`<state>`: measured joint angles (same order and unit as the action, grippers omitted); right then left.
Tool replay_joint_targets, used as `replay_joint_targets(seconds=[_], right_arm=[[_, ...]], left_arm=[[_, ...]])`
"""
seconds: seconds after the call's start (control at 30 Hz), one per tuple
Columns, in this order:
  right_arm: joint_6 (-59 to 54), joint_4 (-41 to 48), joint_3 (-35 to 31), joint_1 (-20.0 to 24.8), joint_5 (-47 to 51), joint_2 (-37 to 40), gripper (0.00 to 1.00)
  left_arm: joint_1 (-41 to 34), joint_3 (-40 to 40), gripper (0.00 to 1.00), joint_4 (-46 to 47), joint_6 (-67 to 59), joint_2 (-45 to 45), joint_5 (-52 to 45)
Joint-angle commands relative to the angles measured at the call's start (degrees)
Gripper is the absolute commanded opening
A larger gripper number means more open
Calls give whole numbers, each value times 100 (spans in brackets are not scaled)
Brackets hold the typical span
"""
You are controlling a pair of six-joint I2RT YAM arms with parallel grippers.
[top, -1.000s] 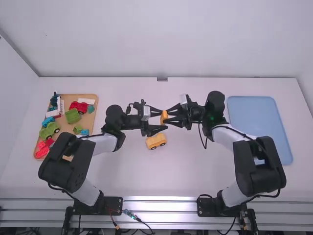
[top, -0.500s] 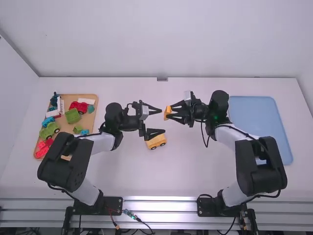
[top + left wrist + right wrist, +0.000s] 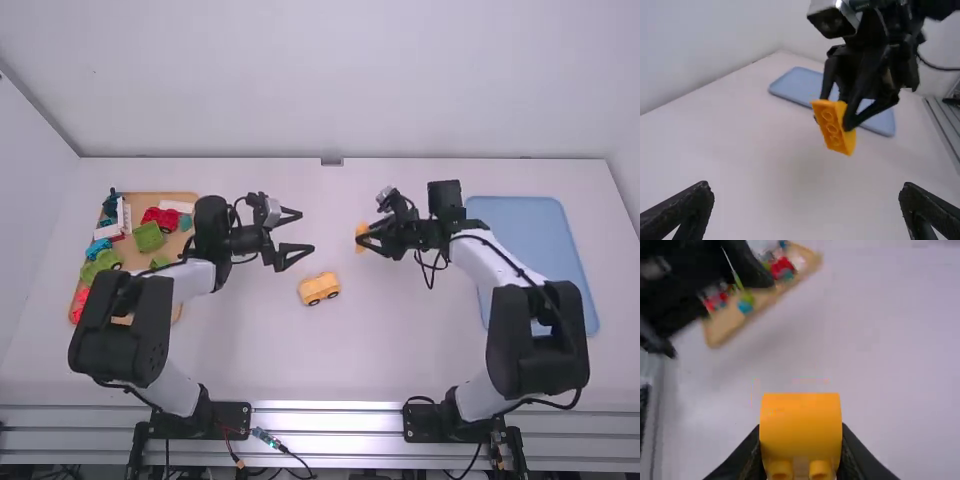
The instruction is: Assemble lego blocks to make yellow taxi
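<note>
Right gripper (image 3: pixel 366 238) grasps one yellow block (image 3: pixel 800 422), left gripper (image 3: pixel 306 230) gapes, released; I count one yellow car (image 3: pixel 318 288), nearer, on the tabletop (image 3: pixel 400 350).

A white table (image 3: pixel 400 350) is backed by a plain, pale wall (image 3: pixel 330 80), and its left side is bounded by another pale wall (image 3: pixel 22 210), the two being joined at a slanting dark seam. The near edge is lined with grooved metal rails (image 3: pixel 325 412), on which bright light is reflected, while a small grey fitting (image 3: pixel 332 161) is set midway along the far edge.
</note>
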<state>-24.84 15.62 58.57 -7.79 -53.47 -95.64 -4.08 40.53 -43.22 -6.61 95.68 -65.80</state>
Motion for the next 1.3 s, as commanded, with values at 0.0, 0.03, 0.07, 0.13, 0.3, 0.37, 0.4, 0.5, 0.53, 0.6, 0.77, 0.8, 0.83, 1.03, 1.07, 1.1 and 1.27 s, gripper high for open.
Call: replay_joint_targets(seconds=[0.0,0.03,0.07,0.13,0.3,0.37,0.4,0.5,0.53,0.6,0.77,0.8,0.83,1.03,1.07,1.1,1.27], right_arm=[[-1587,1097,697,-271,2124,129,0],[-1836,1716,894,-409,2806,125,0],[-1974,2100,994,-531,3305,107,0],[-2284,2483,1088,-748,3989,-2,0],[-2750,2822,1075,-1185,4809,-275,0],[-2870,2835,1084,-1340,4979,-452,0],[-3027,2817,1099,-1449,5080,-653,0],[-3206,2887,1202,-1565,5147,-1042,0],[-3204,2927,1266,-1606,5204,-1211,0],[-3254,3101,1449,-1711,5213,-1560,0],[-3366,3305,1749,-1744,5178,-1967,0],[-3346,3281,1816,-1744,5139,-2070,0],[-3351,3281,1856,-1744,5086,-2131,0],[-3351,3235,1943,-1735,4940,-2312,0],[-3353,3226,1941,-1742,4920,-2312,0],[-3359,3228,1941,-1759,4868,-2312,0],[-3373,3217,1919,-1770,4717,-2312,1]], left_arm=[[37,222,99,199,-484,-10,-81],[22,292,99,328,-576,-10,-79],[33,351,99,435,-665,-10,-83],[59,465,99,645,-807,-10,-81],[52,659,99,1067,-1107,-10,-79],[52,701,99,1209,-1229,-10,-83],[52,731,99,1349,-1345,-10,-61],[50,782,99,1628,-1550,-10,-61],[61,806,99,1749,-1633,-10,-57],[116,836,99,1956,-1771,-10,-59],[190,849,99,2096,-1848,-10,-61],[181,839,99,2090,-1843,-10,-59],[184,836,99,2085,-1846,-10,-55],[184,836,99,2118,-1841,-10,133],[184,836,99,2118,-1843,-10,129],[184,836,99,2133,-1846,-10,133],[186,836,99,2142,-1843,-10,133]])
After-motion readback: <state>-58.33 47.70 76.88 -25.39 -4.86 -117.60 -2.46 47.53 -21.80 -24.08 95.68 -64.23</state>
